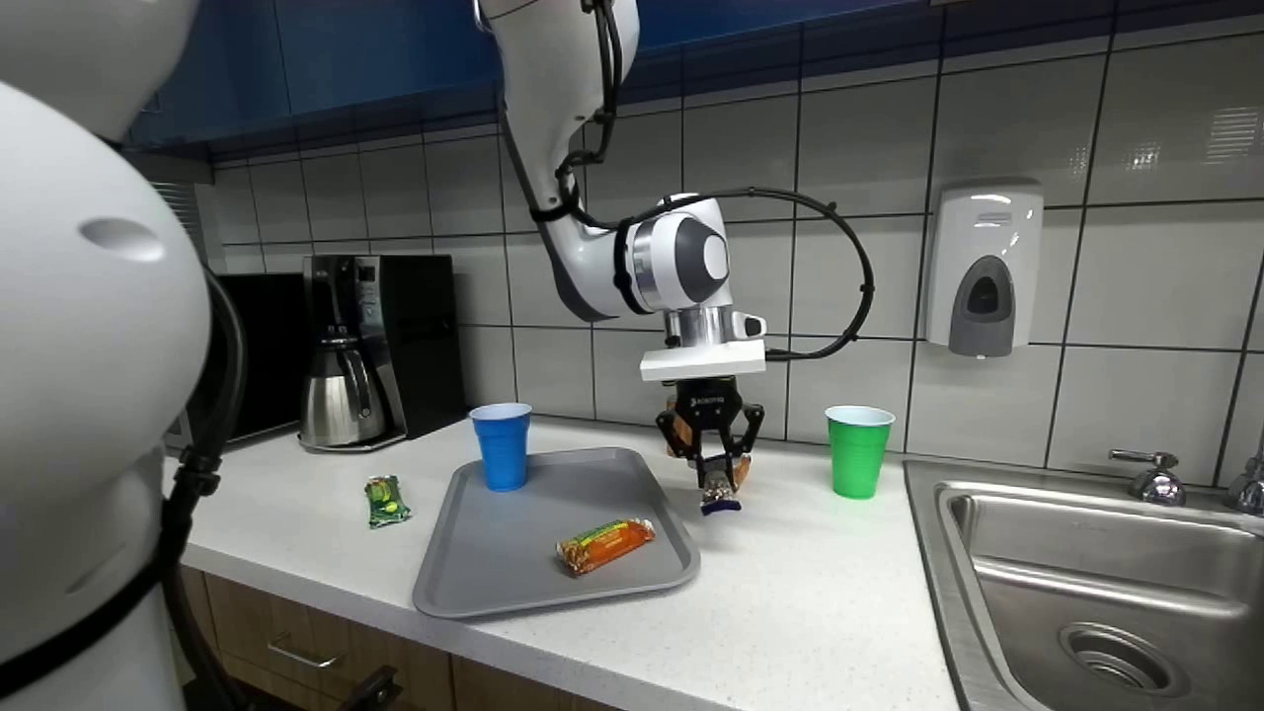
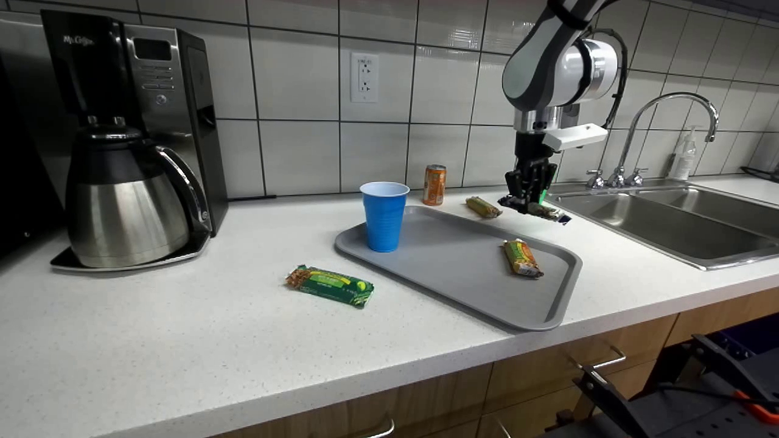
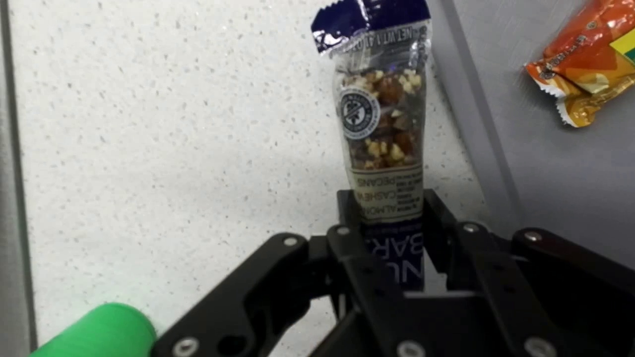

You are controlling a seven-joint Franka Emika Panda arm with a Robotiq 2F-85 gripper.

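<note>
My gripper [image 3: 389, 206] is shut on a nut bar [image 3: 382, 134] in a clear wrapper with dark blue ends. In the wrist view the bar runs forward from between the fingers, its lower end partly hidden by them. It appears held just off the counter, beside the grey tray [image 2: 450, 267]; the gripper [image 1: 717, 469] points down there. On the tray lie an orange-wrapped bar [image 1: 605, 545] and, standing upright, a blue cup [image 1: 502, 449]. A green cup [image 1: 857, 454] stands on the counter between gripper and sink. A green-wrapped bar [image 2: 331, 286] lies on the tray's other side.
Near the wall stand an orange can [image 2: 434, 185] and a yellowish wrapped bar [image 2: 483, 207], both partly behind the gripper in an exterior view. A coffee maker [image 2: 167, 91] with a steel carafe [image 2: 125, 210] and a sink [image 1: 1116, 563] flank the counter. A soap dispenser [image 1: 986, 267] hangs above.
</note>
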